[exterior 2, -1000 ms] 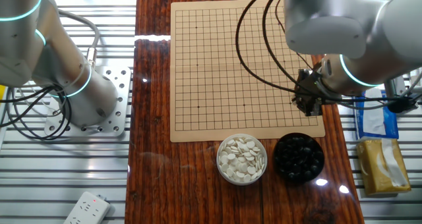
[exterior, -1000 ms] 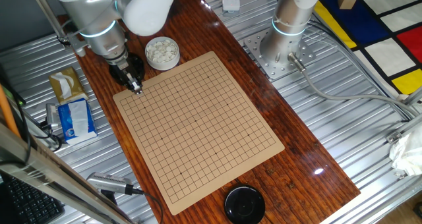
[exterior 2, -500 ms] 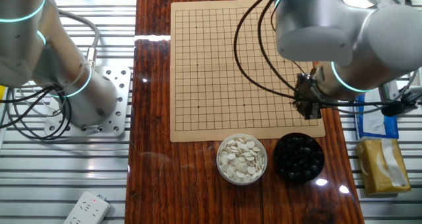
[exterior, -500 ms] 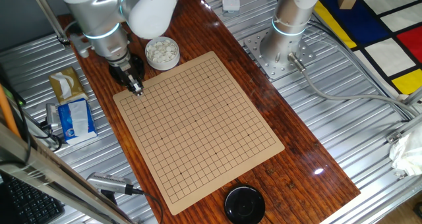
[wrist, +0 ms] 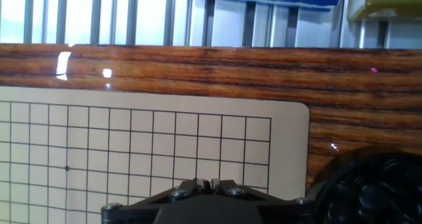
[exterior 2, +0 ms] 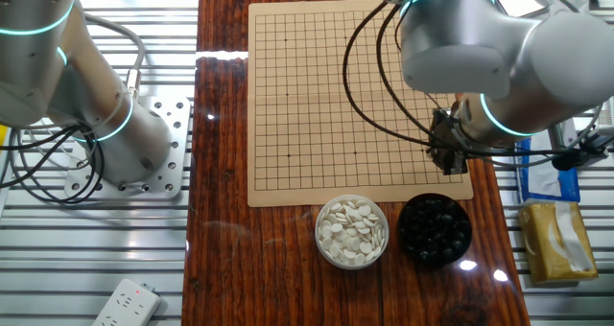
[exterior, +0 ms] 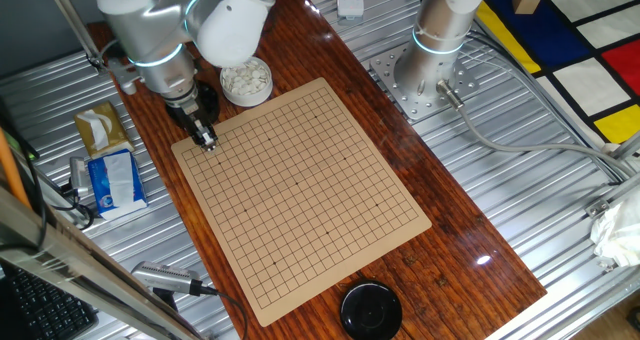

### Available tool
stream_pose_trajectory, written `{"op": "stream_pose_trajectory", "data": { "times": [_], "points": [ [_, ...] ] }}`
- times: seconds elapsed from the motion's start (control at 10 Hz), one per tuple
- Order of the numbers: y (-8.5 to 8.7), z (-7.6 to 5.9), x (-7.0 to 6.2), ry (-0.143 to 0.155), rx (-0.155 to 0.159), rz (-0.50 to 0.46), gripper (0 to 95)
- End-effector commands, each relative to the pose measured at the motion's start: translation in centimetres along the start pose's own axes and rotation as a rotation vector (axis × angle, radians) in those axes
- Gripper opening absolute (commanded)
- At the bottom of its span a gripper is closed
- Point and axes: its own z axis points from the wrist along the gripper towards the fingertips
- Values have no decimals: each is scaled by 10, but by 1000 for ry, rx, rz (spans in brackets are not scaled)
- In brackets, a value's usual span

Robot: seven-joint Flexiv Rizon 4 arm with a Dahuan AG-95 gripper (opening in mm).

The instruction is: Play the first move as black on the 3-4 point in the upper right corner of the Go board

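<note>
gripper [exterior: 208, 143] vertical over board [exterior: 300, 190] corner

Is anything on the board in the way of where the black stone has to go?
Nothing visible is: the Go board shows no stones. The gripper hangs over its corner near the bowl of black stones.
</note>
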Motion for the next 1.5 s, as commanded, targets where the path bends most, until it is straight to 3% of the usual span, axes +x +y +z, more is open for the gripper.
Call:
{"op": "stream_pose_trajectory", "data": {
  "times": [0.1, 0.6, 1.5],
  "points": [
    [0, 2, -2, -2, 0, -1, 0],
    [1, 12, -4, -13, 5, -6, 0],
    [0, 19, -2, -21, 7, -27, 0]
  ]
}}
